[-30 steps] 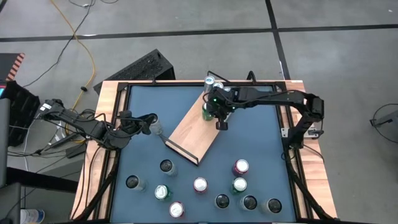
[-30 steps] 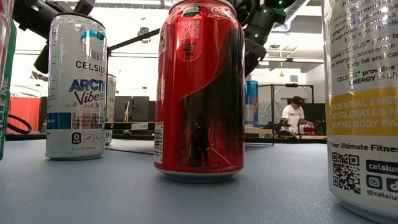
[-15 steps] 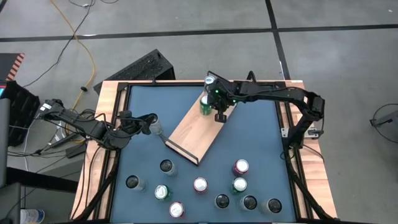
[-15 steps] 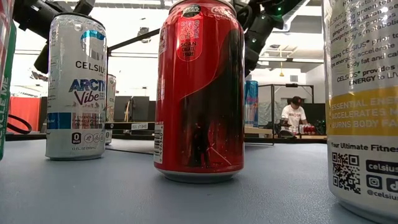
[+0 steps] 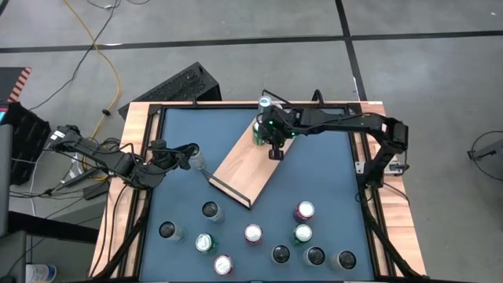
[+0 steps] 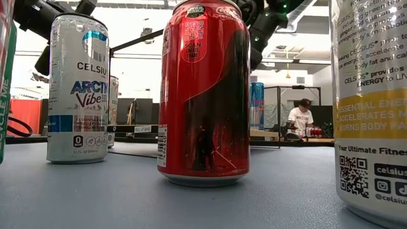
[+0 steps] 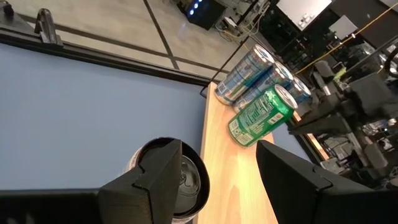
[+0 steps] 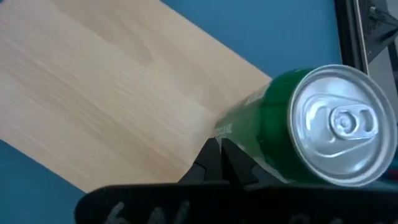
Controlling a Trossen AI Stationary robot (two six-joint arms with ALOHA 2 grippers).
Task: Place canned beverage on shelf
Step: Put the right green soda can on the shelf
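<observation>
Green can (image 5: 258,131) on shelf, right gripper (image 5: 276,154) shut beside it.

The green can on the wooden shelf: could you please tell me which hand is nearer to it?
Right. The right hand is shut just beside the green can, while the left hand is off past the shelf, near a silver can.

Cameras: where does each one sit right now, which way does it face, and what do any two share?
High: overhead, straight down; both arms, shelf.
Low: tabletop height, level past red can; arm parts overhead.
Left wrist: left gripper near silver can.
Right wrist: shut right gripper beside green can.
Shared: wrist views both show green can, shelf.
</observation>
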